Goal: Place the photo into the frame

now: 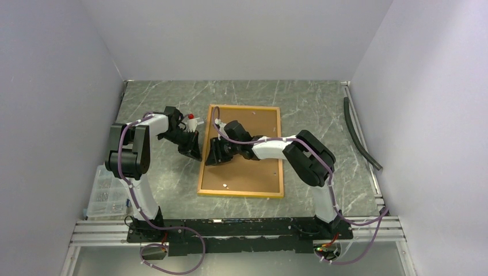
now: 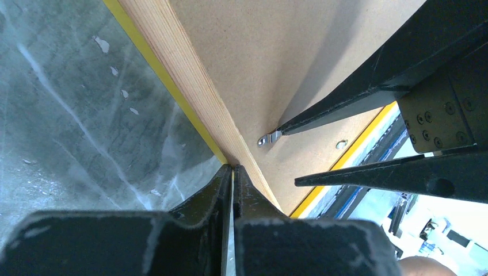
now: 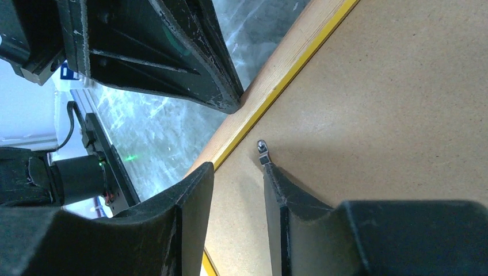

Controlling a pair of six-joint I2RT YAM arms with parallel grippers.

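Observation:
The frame [image 1: 281,149] lies face down on the table, its pale wooden rail [image 2: 172,63] edged in yellow. A brown backing board [image 1: 253,172] fills it. The photo is hidden. My left gripper [image 1: 195,154] is shut, and its tips [image 2: 232,168] touch the outside of the frame's left rail. Over the board, just inside that rail [image 3: 276,69], my right gripper [image 3: 237,168] stands open. Its right fingertip touches a small metal tab [image 3: 262,149] on the board [image 3: 391,103], and nothing is between its fingers.
A clear plastic box of small parts [image 1: 106,190] sits at the left by the left arm's base. A black hose [image 1: 359,135] lies along the right edge of the table. Grey walls close in three sides.

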